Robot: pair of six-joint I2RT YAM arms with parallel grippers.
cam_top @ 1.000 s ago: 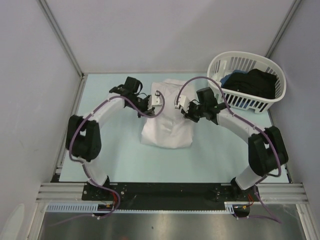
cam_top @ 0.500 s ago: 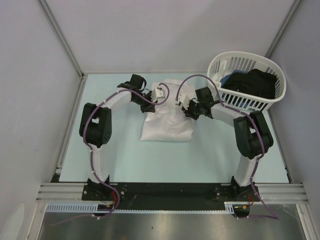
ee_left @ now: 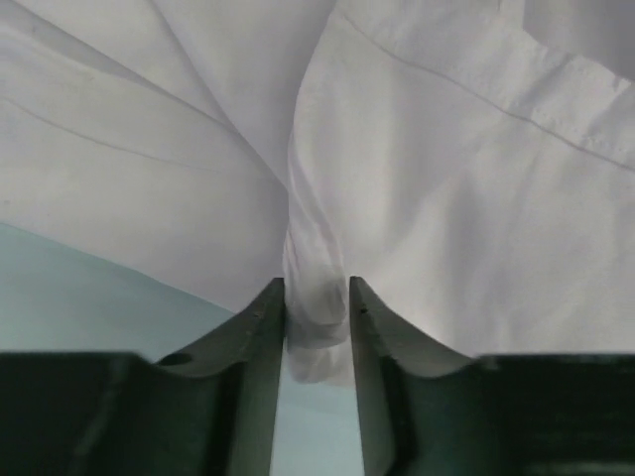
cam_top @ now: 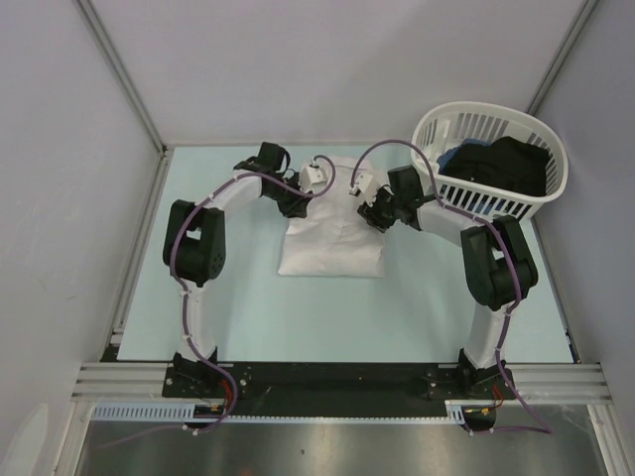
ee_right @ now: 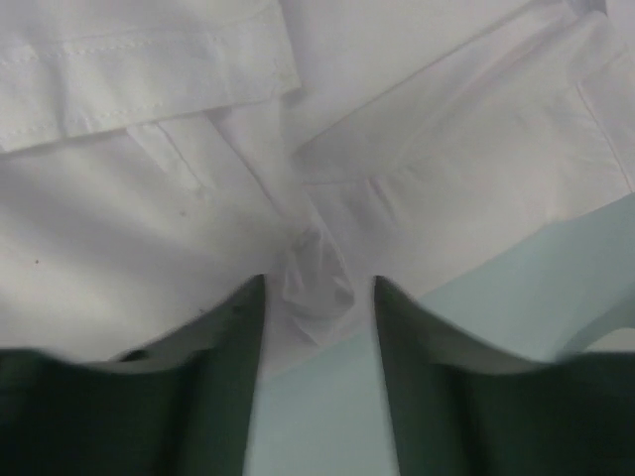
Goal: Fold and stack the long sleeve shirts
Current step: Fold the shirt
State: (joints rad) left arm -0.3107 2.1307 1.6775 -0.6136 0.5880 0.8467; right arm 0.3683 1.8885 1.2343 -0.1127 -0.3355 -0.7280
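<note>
Pale green table [cam_top: 248, 307], grey walls [cam_top: 327, 69] around it. I see the white shirt [cam_top: 332, 243] folded into a rough rectangle at the centre of the top view, with its middle under both grippers. White slatted basket [cam_top: 491, 203] sits upper right, on the table's far corner, with dark clothes [cam_top: 511, 164] heaped inside. Left gripper [ee_left: 317, 297]: narrow gap, a pinch of shirt cloth fills it and touches both fingers [ee_left: 260, 337], but the jaws are opening to let it go. Right gripper [ee_right: 317, 288]: jaws wider apart, a crumpled tuck of cloth sits between them, clear of either finger [ee_right: 223, 347], nothing held.
</note>
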